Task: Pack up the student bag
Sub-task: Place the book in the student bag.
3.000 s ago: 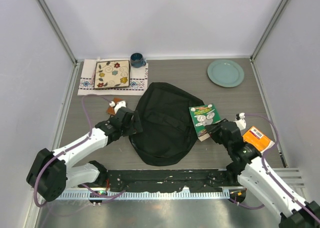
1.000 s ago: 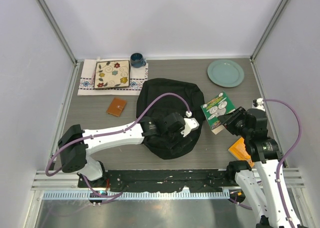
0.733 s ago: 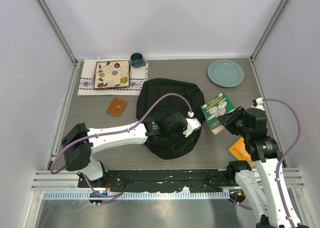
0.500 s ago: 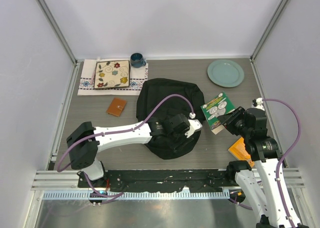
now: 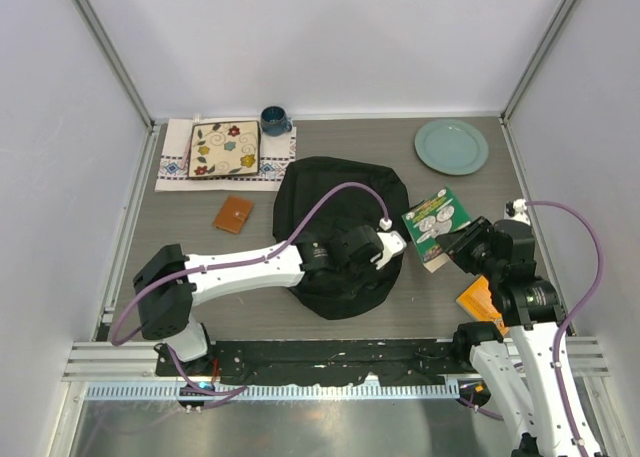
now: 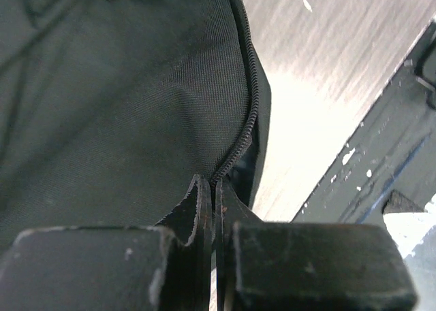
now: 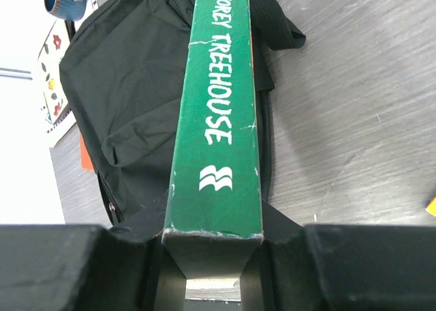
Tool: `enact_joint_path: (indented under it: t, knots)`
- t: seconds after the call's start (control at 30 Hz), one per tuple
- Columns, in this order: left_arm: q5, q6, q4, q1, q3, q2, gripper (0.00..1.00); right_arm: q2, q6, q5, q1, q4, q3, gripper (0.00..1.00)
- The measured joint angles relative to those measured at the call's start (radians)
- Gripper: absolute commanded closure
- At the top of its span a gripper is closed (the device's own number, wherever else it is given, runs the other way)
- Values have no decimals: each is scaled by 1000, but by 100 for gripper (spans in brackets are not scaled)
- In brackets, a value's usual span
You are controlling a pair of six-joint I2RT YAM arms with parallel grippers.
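The student bag (image 5: pixel 335 222), a large black fabric backpack, lies flat mid-table. My left gripper (image 5: pixel 380 265) is at its near right edge. In the left wrist view the jaws (image 6: pixel 213 183) are pressed together and the bag's zipper (image 6: pixel 246 131) runs in between the tips. My right gripper (image 5: pixel 450 245) is shut on a green book (image 5: pixel 436 217), held just right of the bag. In the right wrist view the book's spine (image 7: pixel 221 113) points away over the bag (image 7: pixel 129 86), with my gripper (image 7: pixel 213 229) clamped on its near end.
A teal plate (image 5: pixel 452 146) sits at the back right. A blue mug (image 5: pixel 275 120) and a floral tile (image 5: pixel 225 149) on a cloth are at the back left. A brown wallet (image 5: pixel 233 214) lies left of the bag. An orange packet (image 5: pixel 480 297) lies beneath my right arm.
My left arm swung from the bag's left side across to its right edge, and its jaws closed there in the last second. The right gripper lifted the book and is still moving.
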Motion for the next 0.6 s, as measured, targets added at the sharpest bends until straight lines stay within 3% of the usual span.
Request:
enact_joint_path:
  t: [0.17, 0.3, 0.47, 0.6]
  knots:
    - [-125, -3, -38, 18, 138, -1, 100, -93, 7, 53, 0, -108, 14, 99]
    - [-176, -14, -86, 92, 301, 2, 100, -198, 10, 122, 0, -196, 99, 99]
    - [-200, -25, -144, 198, 533, 38, 100, -170, 8, 147, 0, -272, 277, 99]
    - [-218, -32, -172, 208, 596, 64, 100, -167, 3, 141, 5, -347, 367, 99]
